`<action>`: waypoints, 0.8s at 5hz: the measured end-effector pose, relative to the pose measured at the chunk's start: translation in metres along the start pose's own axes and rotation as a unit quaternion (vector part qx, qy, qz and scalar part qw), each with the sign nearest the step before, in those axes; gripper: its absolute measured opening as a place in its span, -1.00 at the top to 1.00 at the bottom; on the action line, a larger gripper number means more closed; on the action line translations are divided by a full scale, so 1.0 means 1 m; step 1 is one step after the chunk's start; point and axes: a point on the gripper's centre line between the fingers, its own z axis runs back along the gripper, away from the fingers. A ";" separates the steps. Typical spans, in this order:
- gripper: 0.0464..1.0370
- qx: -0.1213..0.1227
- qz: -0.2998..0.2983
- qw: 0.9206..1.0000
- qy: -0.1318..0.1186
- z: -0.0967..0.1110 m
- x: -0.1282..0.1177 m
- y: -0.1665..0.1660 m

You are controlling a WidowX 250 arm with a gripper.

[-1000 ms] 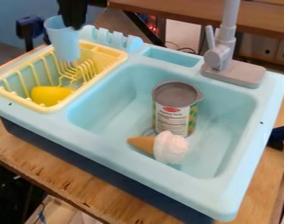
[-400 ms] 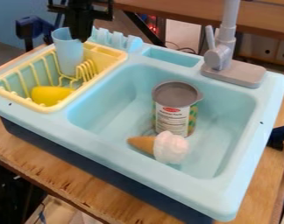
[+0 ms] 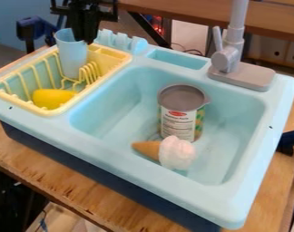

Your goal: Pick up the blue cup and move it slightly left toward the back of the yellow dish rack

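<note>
Lowering since the earlier frame, with a slight drift right, the blue cup [image 3: 70, 59] is settling inside the yellow rack [image 3: 122, 57], the gripper's [image 3: 83, 41] fingers apparently pinching its rim, so its placement is seemingly nearing completion.

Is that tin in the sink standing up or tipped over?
Upright: the tin stands in the sink, its grey top facing up and its label on the side.

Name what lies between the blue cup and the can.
Camera view: between the cup and the can lie the yellow rack's rim, the sink's divider and its basin wall.
</note>
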 end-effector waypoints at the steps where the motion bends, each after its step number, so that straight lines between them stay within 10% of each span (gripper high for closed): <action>1: 0.02 0.001 0.018 1.000 -0.012 0.005 0.001 0.001; 3: -0.93 0.018 0.068 0.995 -0.070 0.054 -0.022 0.015; 4: -0.93 -0.004 0.057 0.996 -0.067 0.061 -0.055 0.011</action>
